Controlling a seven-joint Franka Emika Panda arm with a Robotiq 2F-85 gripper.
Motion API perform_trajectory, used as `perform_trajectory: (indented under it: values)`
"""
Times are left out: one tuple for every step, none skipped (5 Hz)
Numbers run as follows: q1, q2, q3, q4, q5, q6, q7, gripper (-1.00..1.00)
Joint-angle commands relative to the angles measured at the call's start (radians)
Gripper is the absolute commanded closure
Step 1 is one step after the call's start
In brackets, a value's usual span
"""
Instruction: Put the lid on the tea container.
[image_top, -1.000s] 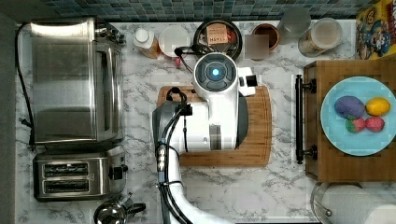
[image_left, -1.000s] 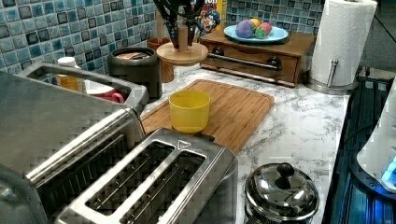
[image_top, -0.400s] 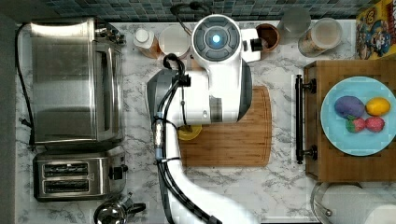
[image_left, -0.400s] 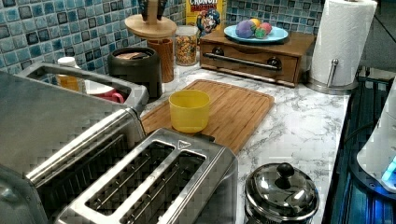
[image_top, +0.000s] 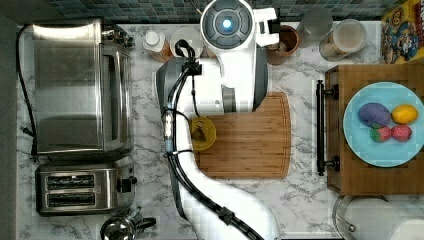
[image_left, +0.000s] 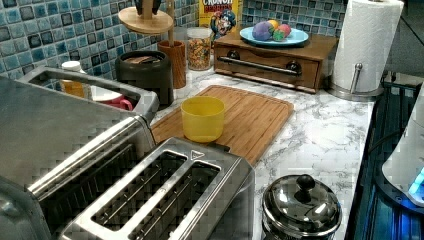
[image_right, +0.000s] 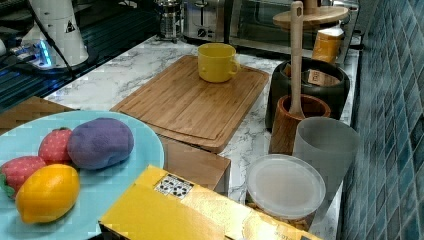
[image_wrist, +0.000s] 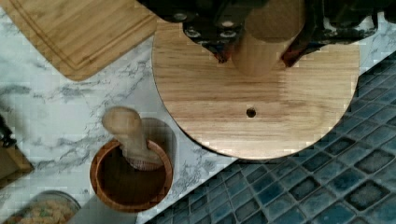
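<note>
My gripper (image_wrist: 259, 52) is shut on the knob of a round wooden lid (image_wrist: 254, 100). In the left view the lid (image_left: 145, 21) hangs level a good way above the tea container (image_left: 145, 75), a black canister with printed packets inside. In the right view the lid (image_right: 310, 17) is again high over the open canister (image_right: 309, 84), not touching it. The gripper (image_left: 147, 6) comes in from above in the left view. My arm (image_top: 227, 25) covers the canister in the top view.
Right beside the canister stands a brown wooden cup (image_right: 295, 125) with a tall pestle. A yellow mug (image_left: 202, 118) sits on the cutting board (image_top: 250, 135). Toaster oven (image_top: 75, 85), a frosted cup (image_right: 325, 145) and the tiled wall crowd the back.
My arm has carried the lid from over the cutting board toward the back wall and upward, so it now hangs over the black canister.
</note>
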Motion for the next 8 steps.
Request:
perform_trajectory:
  values:
    - [0.061, 0.076, -0.021, 0.301, -0.092, -0.006, 0.115, 1.00]
    - [0.074, 0.114, -0.037, 0.338, -0.090, -0.001, 0.124, 1.00]
    - [0.077, 0.139, -0.042, 0.352, -0.078, 0.004, 0.118, 1.00]
    - [0.065, 0.173, -0.028, 0.393, -0.050, -0.030, 0.098, 1.00]
    - [0.060, 0.173, -0.021, 0.413, -0.043, -0.070, 0.082, 1.00]
    - [0.046, 0.149, -0.012, 0.382, -0.034, -0.044, 0.083, 1.00]
    - [0.051, 0.176, -0.014, 0.421, -0.050, -0.067, 0.087, 1.00]
    - [0.061, 0.186, -0.026, 0.403, -0.081, -0.043, 0.119, 1.00]
